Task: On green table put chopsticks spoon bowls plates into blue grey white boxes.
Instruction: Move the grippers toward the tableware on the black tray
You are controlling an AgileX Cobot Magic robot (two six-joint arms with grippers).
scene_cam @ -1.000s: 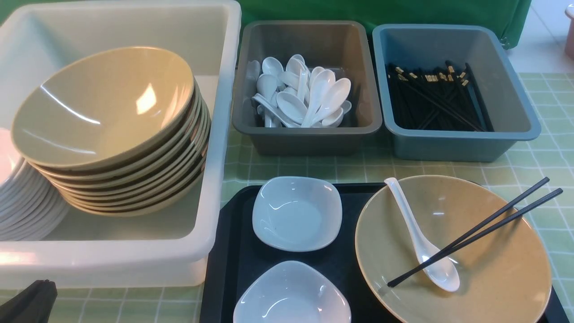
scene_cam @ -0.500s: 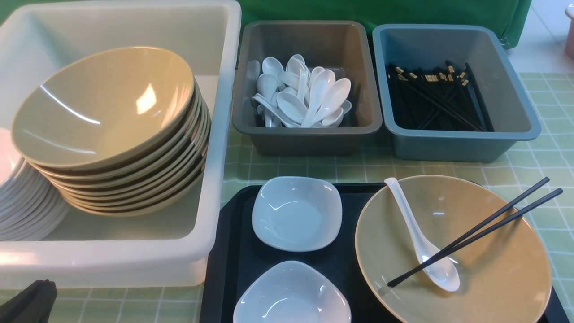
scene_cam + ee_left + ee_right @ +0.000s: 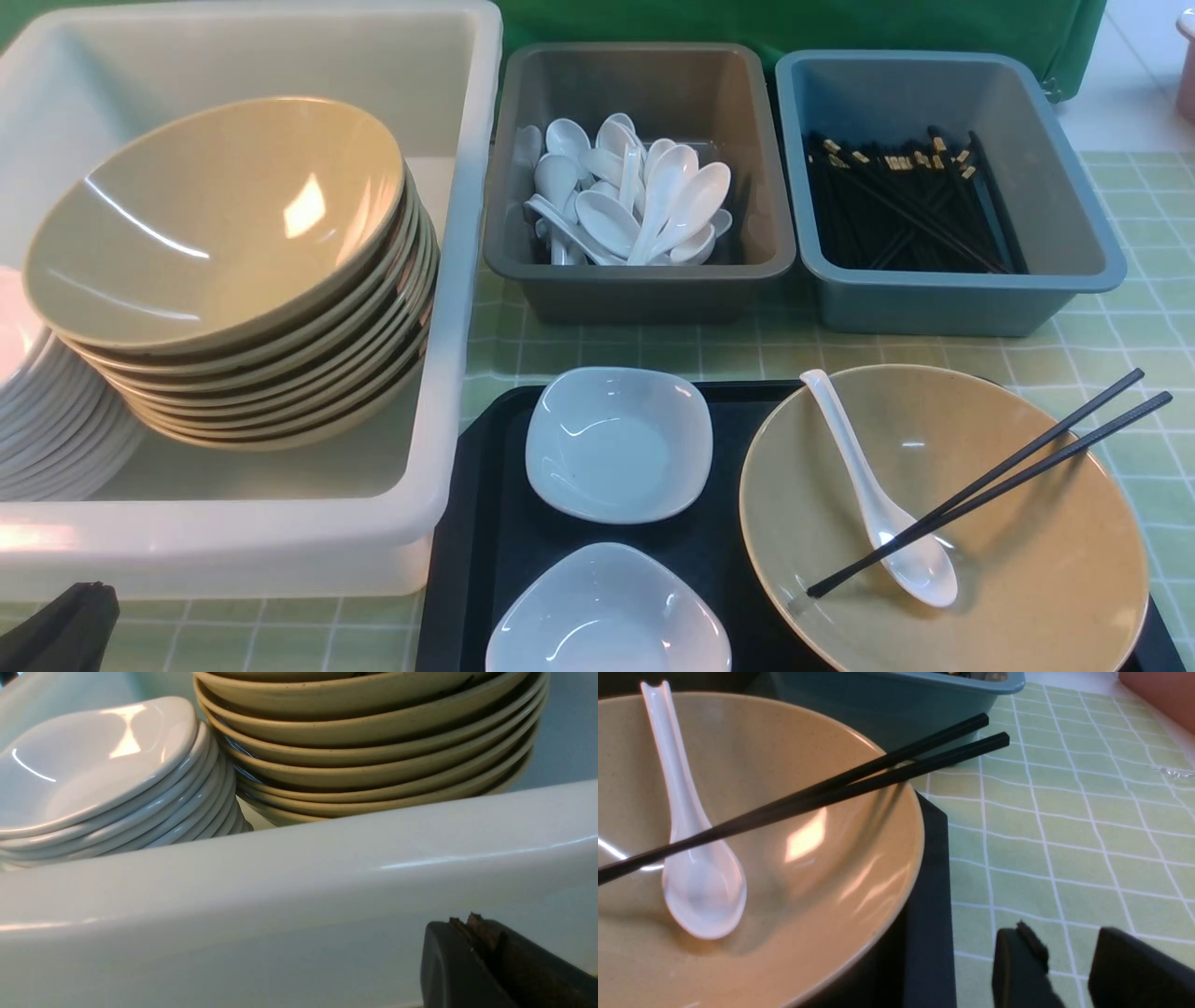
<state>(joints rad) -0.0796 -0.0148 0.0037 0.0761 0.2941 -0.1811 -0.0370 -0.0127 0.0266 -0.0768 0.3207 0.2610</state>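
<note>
A tan bowl (image 3: pixel 1027 579) sits on the black tray and holds a white spoon (image 3: pixel 878 504) and two chopsticks (image 3: pixel 1018 467) that rest across its rim. Two white plates (image 3: pixel 618 443) (image 3: pixel 609 611) lie on the tray to its left. The white box (image 3: pixel 233 551) holds stacked bowls (image 3: pixel 215 224) and stacked plates (image 3: pixel 93 765). Spoons fill the grey box (image 3: pixel 644 275), and chopsticks the blue box (image 3: pixel 962 280). My left gripper (image 3: pixel 467 920) is shut and empty, low outside the white box's near wall. My right gripper (image 3: pixel 1064 935) is open and empty over the green table (image 3: pixel 1064 826), right of the tray.
The black tray (image 3: pixel 467 523) lies at the front centre, close against the white box. The grey and blue boxes stand side by side behind it. A dark green cloth (image 3: pixel 794 23) hangs at the back. Bare green table shows to the right of the bowl.
</note>
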